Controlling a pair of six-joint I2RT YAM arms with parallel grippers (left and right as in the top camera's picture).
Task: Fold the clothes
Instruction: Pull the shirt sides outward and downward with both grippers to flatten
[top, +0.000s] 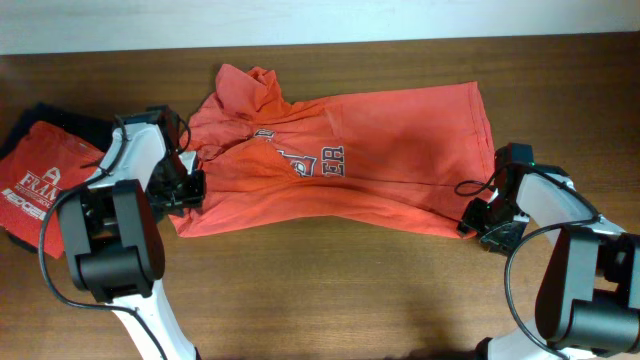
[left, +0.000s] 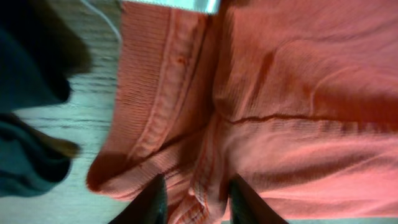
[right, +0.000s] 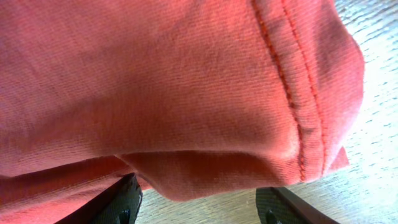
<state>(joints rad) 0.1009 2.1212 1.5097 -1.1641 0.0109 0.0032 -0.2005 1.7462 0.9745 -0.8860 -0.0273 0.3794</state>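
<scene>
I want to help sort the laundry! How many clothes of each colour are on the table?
Orange-red T-shirt: 1
Red folded shirt: 1
Dark garment: 1
Total: 3

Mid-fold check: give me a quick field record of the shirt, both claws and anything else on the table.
shirt: orange-red short-sleeved T-shirt, rumpled, lying sideways on wooden table, lettering partly visible
left claw: at shirt's left edge, fabric between fingers, grip unclear
right claw: open, straddling hem corner
other: folded red logo shirt on dark garment, far left
</scene>
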